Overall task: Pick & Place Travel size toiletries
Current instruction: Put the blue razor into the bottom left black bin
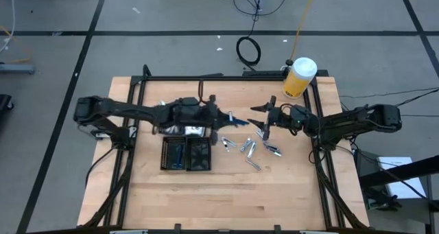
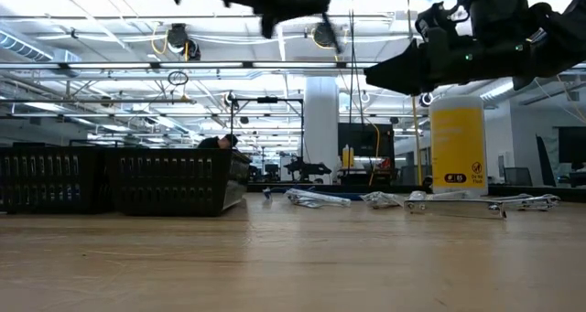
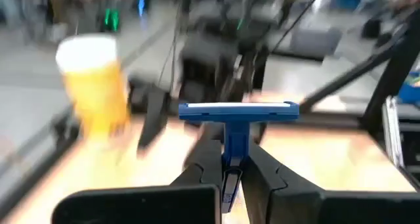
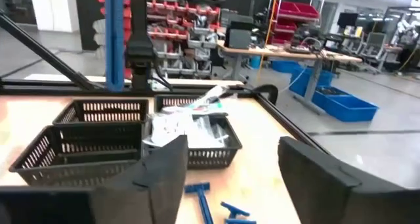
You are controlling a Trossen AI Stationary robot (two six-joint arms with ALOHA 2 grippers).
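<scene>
Gripping one blue razor [image 3: 237,110], the left tool [image 3: 231,178] is clenched; the right tool [image 4: 230,178] hangs released.

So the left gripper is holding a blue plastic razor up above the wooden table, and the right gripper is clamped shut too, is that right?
Not quite. The left gripper does hold the blue plastic razor above the wooden table, but the right gripper is not shut: the right wrist view shows its fingers spread wide with nothing between them.
</scene>
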